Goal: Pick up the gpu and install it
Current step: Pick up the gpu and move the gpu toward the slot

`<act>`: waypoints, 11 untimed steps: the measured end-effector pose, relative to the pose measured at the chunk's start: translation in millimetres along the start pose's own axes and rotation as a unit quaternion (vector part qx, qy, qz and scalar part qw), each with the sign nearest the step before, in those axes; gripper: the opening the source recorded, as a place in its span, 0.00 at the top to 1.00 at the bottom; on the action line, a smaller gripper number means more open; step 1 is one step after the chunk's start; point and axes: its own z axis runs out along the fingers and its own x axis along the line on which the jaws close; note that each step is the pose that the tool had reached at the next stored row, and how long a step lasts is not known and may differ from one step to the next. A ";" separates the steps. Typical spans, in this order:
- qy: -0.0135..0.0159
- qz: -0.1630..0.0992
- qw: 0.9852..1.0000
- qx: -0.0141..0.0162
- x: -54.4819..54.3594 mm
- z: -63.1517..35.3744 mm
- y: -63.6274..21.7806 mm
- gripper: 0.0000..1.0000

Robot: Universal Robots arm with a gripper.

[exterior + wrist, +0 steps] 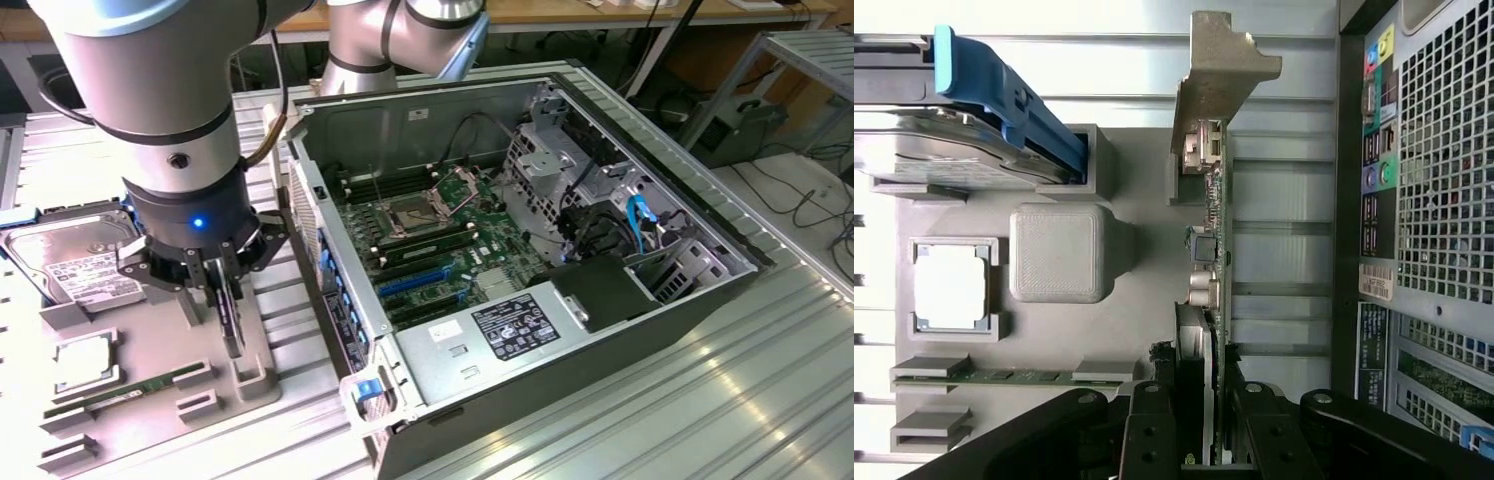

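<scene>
- The jaws of the gripper are closed on the gpu, one on each face, at its fan end.
- The gpu hangs on edge above the grey holder, with its silver bracket at the far end.
- In the holder are a RAM stick, a processor and a hard drive.
- Just beside the holder, on the exterior view's right, the open computer case lies on the table.

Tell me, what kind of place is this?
Probably a robotics lab bench for computer assembly: an open computer case on a metal table, a grey tray of loose parts, a robot arm above it.
</scene>
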 end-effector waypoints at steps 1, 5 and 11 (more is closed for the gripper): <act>0.000 0.000 1.000 0.000 0.0 -0.4 0.0 0.73; 0.000 0.000 1.000 -0.001 0.1 -3.2 0.1 0.73; 0.000 0.000 1.000 -0.003 0.1 -7.3 0.1 0.73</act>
